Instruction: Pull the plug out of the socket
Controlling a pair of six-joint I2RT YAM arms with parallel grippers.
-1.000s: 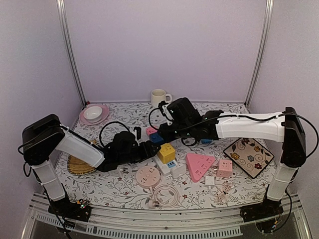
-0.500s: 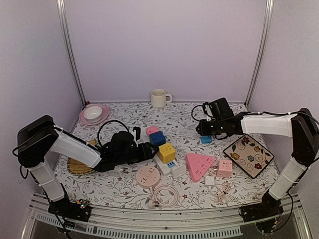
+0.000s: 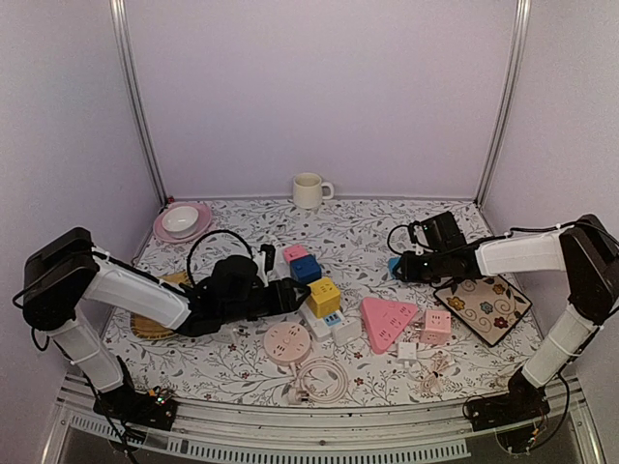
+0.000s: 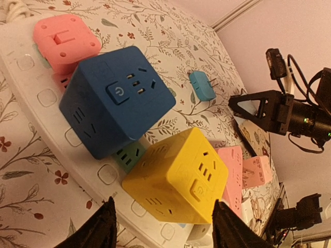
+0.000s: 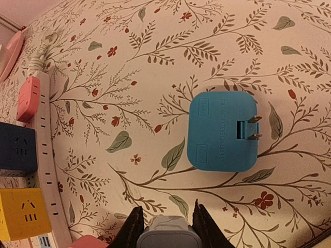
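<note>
The white power strip (image 3: 315,320) lies mid-table with a pink cube (image 3: 294,253), a blue cube (image 3: 306,269) and a yellow cube (image 3: 323,296) plugged into it. My left gripper (image 3: 288,293) hangs above the table at the strip, open. In the left wrist view its fingers (image 4: 106,217) stand wide either side of the yellow cube (image 4: 181,175) on the strip (image 4: 49,119). My right gripper (image 3: 410,266) is far right of the strip, shut on a small grey plug (image 5: 168,235). It hangs just over the table beside a loose blue adapter (image 5: 222,132).
A mug (image 3: 308,190) stands at the back and a pink plate with a bowl (image 3: 181,221) at the back left. A patterned square plate (image 3: 484,303) lies right. A pink triangular socket (image 3: 385,321), a pink cube socket (image 3: 436,326), a round pink socket (image 3: 286,342) and a cable coil (image 3: 324,379) lie in front.
My right arm has swung from the power strip to the right with the plug, and come down beside the blue adapter. The left arm has barely shifted.
</note>
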